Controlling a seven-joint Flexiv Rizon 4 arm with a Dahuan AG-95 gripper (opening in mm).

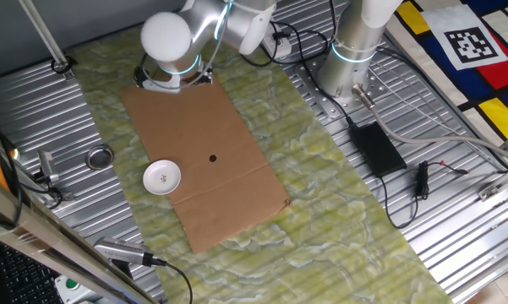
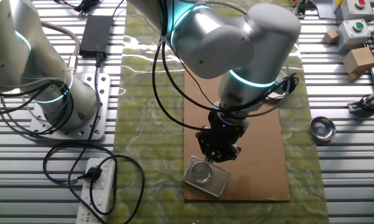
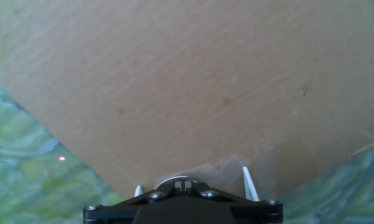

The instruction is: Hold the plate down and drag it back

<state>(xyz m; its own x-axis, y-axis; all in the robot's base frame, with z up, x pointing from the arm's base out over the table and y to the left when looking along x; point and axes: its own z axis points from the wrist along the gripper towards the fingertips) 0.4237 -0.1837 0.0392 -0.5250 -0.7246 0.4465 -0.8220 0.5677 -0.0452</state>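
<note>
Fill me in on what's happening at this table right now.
A single robot arm is set up over a sheet of cardboard lying on a green mat. Its hand hangs above one end of the cardboard and holds a wire mesh basket; whether its fingers are open or shut cannot be told. The plate, a small white dish, sits untouched at the cardboard's edge, well away from the hand. A grey metal ring lies off the mat.

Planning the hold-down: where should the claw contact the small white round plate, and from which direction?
Press straight down from above on the flat centre of the small white round plate. It lies flat on the brown cardboard sheet with only a shallow rim, which offers little for a side pinch.
</note>
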